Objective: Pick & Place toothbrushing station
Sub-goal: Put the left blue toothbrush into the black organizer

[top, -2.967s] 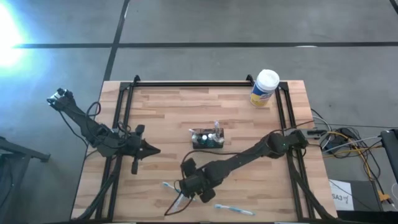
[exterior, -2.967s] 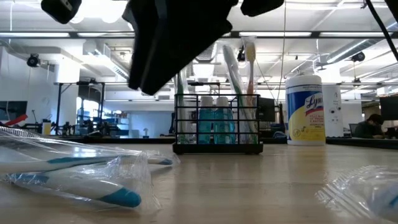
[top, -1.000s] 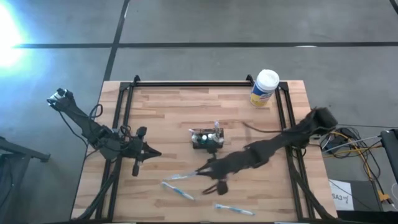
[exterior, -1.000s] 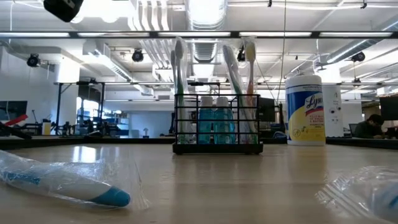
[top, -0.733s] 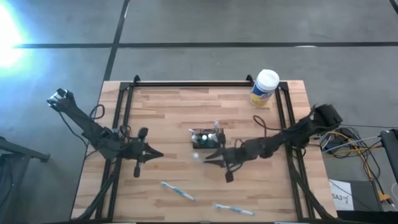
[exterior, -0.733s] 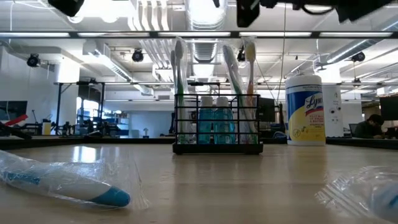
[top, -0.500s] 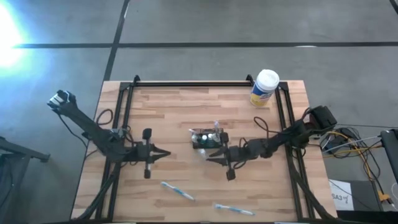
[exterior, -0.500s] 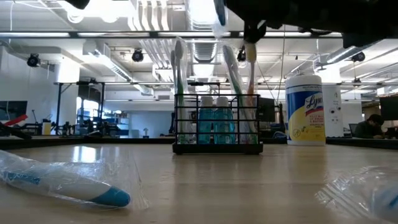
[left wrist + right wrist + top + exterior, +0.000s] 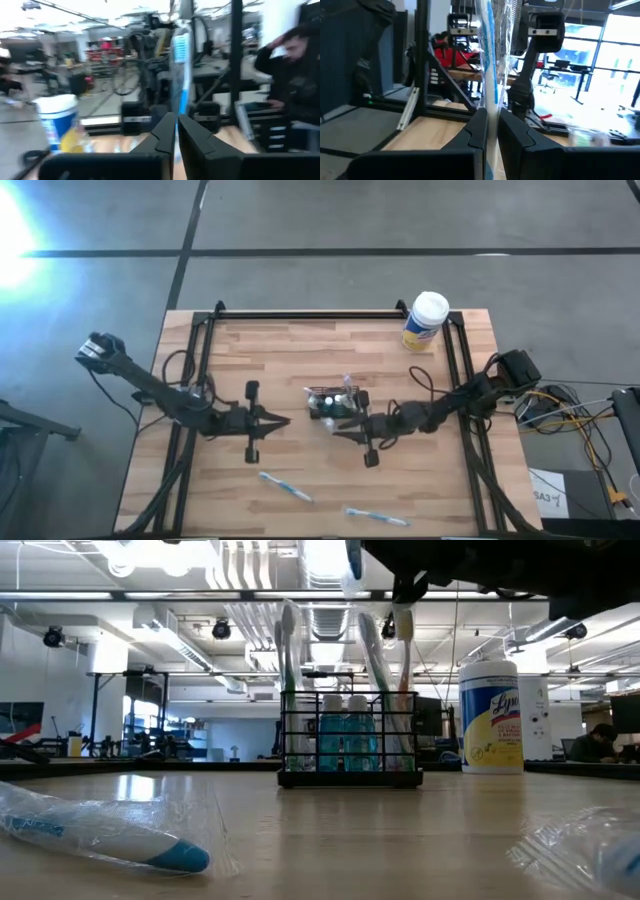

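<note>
The toothbrushing station, a black rack holding upright toothbrushes and blue bottles, stands on its base at the table's middle. My left gripper is left of it, level, nearly shut on nothing. My right gripper is just near and right of the station, shut on a toothbrush in clear wrap, whose lower end shows in the low view. My left gripper has nothing between its two fingers, which come level from the table's left. My right gripper pinches the wrapped toothbrush between its two fingers, wrap and all. The fingers come level from the table's right. The brush stands upright above them, clear of the table.
Two more wrapped toothbrushes lie near the front edge. A yellow white-capped canister stands at the far right corner. A person sits in the room beyond the table.
My left gripper has gone toward the table's right, closer to the station, still empty. My right gripper has carried the wrapped toothbrush from the near middle toward the station and tipped up to level; the brush, which lay about level, now stands upright.
</note>
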Tool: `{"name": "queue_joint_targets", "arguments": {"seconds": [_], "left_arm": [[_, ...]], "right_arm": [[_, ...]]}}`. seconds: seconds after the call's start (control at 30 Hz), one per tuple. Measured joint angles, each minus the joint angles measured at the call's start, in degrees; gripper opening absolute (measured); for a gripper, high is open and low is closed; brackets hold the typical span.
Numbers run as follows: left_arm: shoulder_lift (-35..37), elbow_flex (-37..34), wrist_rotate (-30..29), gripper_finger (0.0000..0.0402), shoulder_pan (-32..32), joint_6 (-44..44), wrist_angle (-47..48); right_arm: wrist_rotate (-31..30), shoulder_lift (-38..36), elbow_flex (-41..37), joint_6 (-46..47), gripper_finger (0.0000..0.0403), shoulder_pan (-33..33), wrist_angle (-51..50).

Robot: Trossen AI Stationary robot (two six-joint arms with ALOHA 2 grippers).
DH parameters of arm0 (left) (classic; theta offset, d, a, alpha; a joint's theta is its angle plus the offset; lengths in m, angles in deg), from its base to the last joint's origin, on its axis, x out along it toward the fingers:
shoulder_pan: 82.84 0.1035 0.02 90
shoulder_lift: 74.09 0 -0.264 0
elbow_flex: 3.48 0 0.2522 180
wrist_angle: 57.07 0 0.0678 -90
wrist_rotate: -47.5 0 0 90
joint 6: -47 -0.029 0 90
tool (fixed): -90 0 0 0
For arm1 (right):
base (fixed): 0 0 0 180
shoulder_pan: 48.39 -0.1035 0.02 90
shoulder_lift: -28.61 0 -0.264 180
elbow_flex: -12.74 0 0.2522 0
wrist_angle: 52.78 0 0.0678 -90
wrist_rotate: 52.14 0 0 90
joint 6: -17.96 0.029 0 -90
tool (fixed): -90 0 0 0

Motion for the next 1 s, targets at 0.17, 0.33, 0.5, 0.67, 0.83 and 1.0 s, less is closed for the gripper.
{"name": "queue_joint_targets", "arguments": {"seconds": [0.17,0.33,0.5,0.67,0.83,1.0], "left_arm": [[-2.7,1.1,10.2,0.007,6.1,4.4,0.2],[-6.9,3.1,14.4,0.0148,9.7,4.5,0.6],[-10.8,6.4,14.5,0.0215,11.0,4.5,0.3],[-13.4,9.4,14.6,0.0238,11.0,4.1,0.5],[-15.9,12.2,14.6,0.0237,11.0,4.1,0.5],[-17.8,14.0,13.1,0.0236,11.1,4.6,0.6]], "right_arm": [[-1.9,0.0,-0.1,-0.2,0.0024,-0.1,-0.1],[-3.3,0.0,-0.1,-0.3,0.0024,0.0,-0.2],[-3.3,0.0,0.4,-0.2,0.0024,0.4,-0.8],[-5.0,0.1,0.5,-0.2,0.0024,0.3,-2.0],[-6.5,0.1,0.5,-0.2,0.0024,0.3,-2.6],[-7.8,0.1,0.5,-0.2,0.0024,0.3,-2.6]]}}
